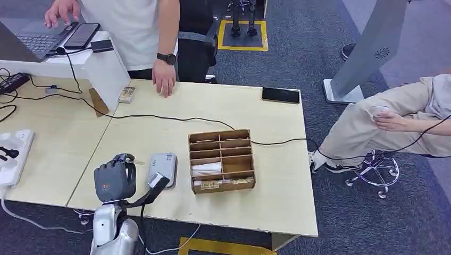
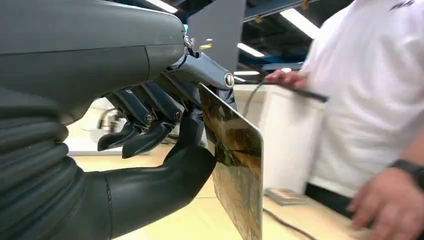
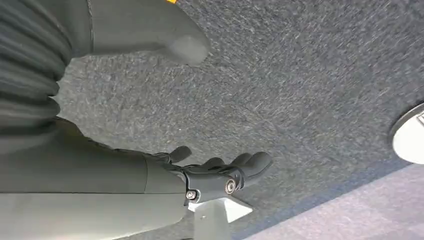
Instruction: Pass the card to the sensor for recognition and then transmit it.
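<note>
My left fingers (image 2: 150, 132) and thumb pinch the card (image 2: 235, 165) upright by one edge, leaving its face free to meet the grey sensor (image 1: 162, 169) just beside my left hand (image 1: 114, 180) on the worktop (image 1: 266, 212). My right hand (image 3: 220, 175) hangs slack, fingers apart, holding nothing.

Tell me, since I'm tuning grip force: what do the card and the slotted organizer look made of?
Card: thin, stiff and glossy with a rounded corner, probably plastic. Slotted organizer: matte brown with thin flat dividers, likely cardboard or thin wood.
</note>
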Available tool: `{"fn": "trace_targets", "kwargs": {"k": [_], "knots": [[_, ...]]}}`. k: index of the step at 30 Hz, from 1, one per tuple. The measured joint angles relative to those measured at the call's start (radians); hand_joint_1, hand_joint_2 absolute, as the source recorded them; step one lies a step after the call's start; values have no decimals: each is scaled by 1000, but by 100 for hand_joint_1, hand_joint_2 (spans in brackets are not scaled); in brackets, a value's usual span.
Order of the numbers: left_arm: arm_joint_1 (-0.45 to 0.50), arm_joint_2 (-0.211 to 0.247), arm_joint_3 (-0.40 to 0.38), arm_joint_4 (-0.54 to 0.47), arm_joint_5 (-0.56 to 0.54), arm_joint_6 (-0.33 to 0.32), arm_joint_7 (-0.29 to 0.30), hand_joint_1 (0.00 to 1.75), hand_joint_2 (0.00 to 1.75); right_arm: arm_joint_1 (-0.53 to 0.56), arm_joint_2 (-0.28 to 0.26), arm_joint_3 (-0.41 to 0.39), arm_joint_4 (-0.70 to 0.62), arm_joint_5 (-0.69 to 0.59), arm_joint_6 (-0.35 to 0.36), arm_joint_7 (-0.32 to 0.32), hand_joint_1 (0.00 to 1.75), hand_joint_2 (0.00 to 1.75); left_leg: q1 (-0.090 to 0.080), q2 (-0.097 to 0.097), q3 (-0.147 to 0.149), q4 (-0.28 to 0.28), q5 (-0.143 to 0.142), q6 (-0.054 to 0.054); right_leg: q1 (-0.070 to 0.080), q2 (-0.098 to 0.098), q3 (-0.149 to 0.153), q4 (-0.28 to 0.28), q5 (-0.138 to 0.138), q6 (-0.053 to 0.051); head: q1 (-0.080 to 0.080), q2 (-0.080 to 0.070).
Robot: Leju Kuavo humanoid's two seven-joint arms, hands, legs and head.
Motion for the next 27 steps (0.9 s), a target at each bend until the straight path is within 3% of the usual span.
{"fn": "trace_targets", "kwargs": {"k": [5, 7, 10, 17, 23, 27], "knots": [[0, 0, 45, -27, 273, 0, -260, 175, 175, -1, -1, 1, 2, 14, 0, -10, 0, 175, 0, 1, 1, 0, 0, 0, 0, 1, 0, 0, 0, 0, 0, 0], [-2, -1, 59, -35, 373, 0, -321, 175, 175, -1, -1, 7, 2, 11, 0, -2, 0, 175, 0, 1, 1, 0, 0, 0, 0, 1, 0, 0, 0, 0, 0, 0], [-3, -2, 59, -56, 452, 0, -332, 175, 175, -2, -2, 19, 2, 5, 0, 4, 0, 175, 0, 1, 1, 0, 0, 0, 0, 1, 0, 0, 0, 0, 0, 0], [-5, -2, 60, -105, 471, 0, -333, 175, 175, -3, -2, 37, 2, -9, 0, 6, 0, 175, 0, 2, 1, 0, 0, 0, 0, 1, 0, 0, 0, 0, 0, 0], [-5, -2, 60, -117, 442, 0, -333, 175, 175, -4, -3, 55, 3, -32, 0, 15, 0, 175, 0, 2, 1, 0, 0, 0, 0, 1, 0, 0, 0, 0, 0, 0], [-6, -2, 68, -115, 362, 0, -333, 175, 175, -4, -4, 75, 3, -52, 0, 23, 0, 175, 0, 2, 2, 0, 0, 0, 0, 1, 0, 0, 0, 0, 0, 0]]}}
